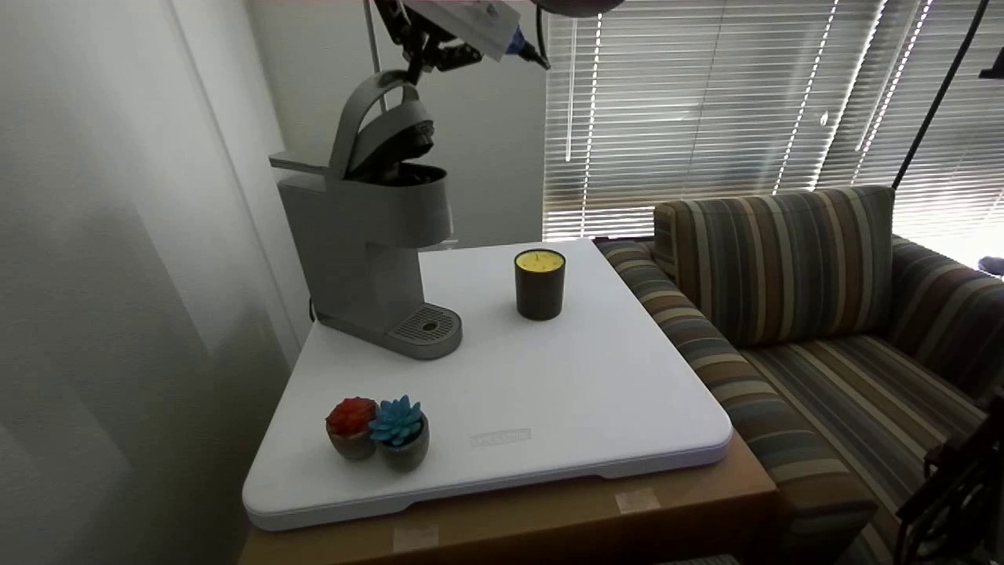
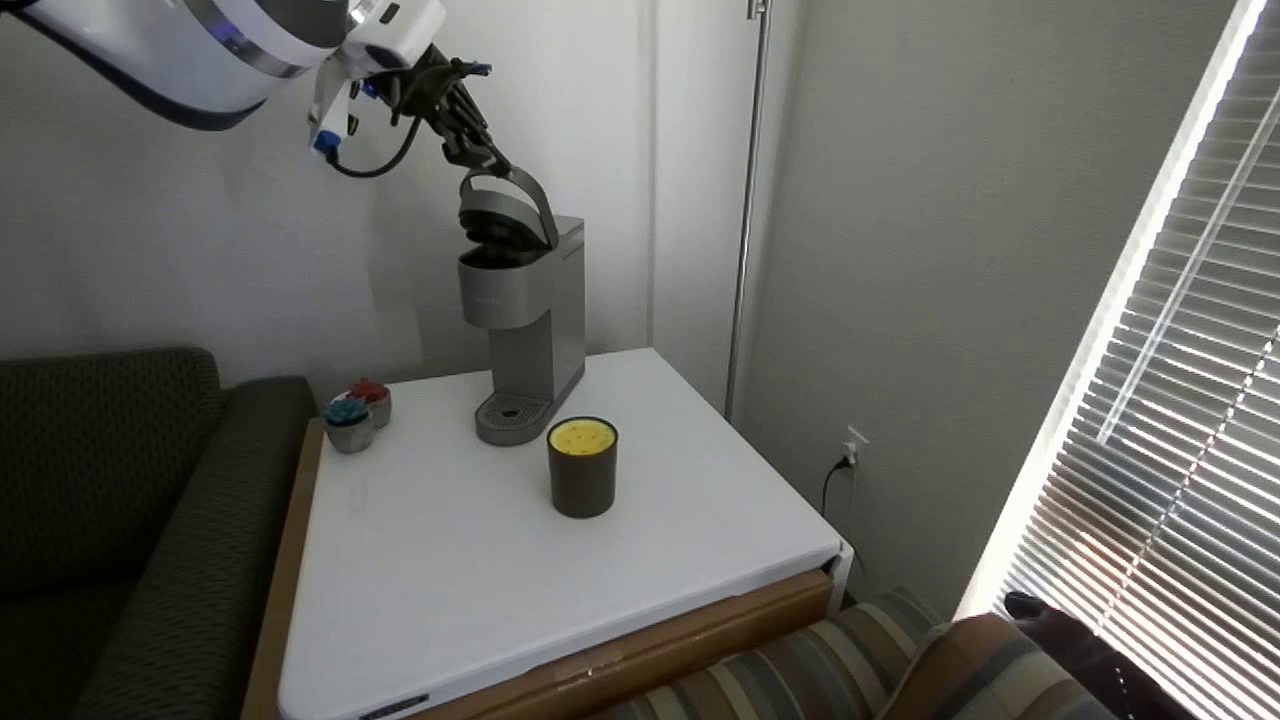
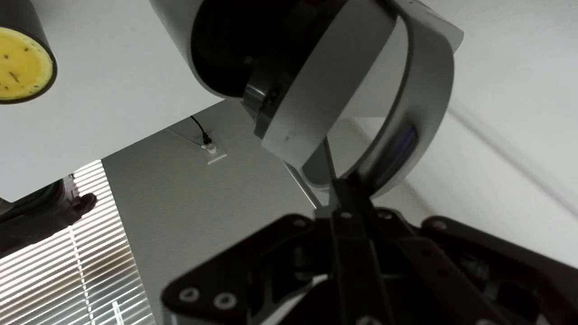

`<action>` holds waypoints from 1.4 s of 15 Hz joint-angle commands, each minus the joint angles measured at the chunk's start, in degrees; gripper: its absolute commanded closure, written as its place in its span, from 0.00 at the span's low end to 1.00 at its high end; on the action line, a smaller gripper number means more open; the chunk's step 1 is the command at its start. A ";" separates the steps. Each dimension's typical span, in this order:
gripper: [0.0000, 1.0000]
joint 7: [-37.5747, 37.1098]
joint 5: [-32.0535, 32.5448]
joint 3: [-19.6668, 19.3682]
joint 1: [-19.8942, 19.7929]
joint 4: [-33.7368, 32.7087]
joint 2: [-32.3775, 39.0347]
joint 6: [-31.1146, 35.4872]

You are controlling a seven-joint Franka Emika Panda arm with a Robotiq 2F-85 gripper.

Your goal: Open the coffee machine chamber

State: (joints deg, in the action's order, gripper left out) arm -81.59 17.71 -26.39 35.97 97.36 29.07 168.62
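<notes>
The coffee machine (image 1: 337, 251) stands upright on the white table; it also shows in an exterior view (image 2: 567, 300) and in the wrist view (image 3: 174, 22). Its chamber lid (image 1: 392, 129) is tilted up, with a gap above the dark round opening (image 1: 420, 174); the raised lid also shows here (image 2: 500, 207). The handle bar (image 3: 429, 90) arches above the lid. My gripper (image 3: 354, 187) has its fingers together, and the tips are at the handle's top, overlapping it in view. The gripper shows at the handle in both exterior views (image 1: 413, 74) (image 2: 503, 168). Nothing shows clearly between the fingers.
A dark jar (image 1: 540, 286) with a yellow top stands in front of the machine; it also shows here (image 2: 582, 480). Red (image 1: 352, 424) and blue (image 1: 398, 431) potted plants stand near the table's edge. A wall (image 1: 157, 235) is close behind the machine. A striped sofa (image 1: 776, 275) adjoins the table.
</notes>
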 commanded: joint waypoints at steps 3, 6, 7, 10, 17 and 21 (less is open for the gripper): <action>1.00 4.92 -3.75 6.08 -5.79 -8.38 4.81 -1.23; 1.00 7.24 -5.96 9.24 -8.41 -11.23 6.57 -1.63; 1.00 7.77 -6.43 9.96 -9.06 -12.06 7.08 -1.80; 1.00 8.68 -7.20 11.47 -10.46 -14.28 8.43 -2.28; 1.00 7.29 -5.16 10.16 -9.13 -16.42 8.15 -1.57; 1.00 6.21 -3.08 7.86 -6.75 -16.49 7.05 -1.19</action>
State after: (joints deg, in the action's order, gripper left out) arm -74.85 13.00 -16.61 27.70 81.62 36.44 167.70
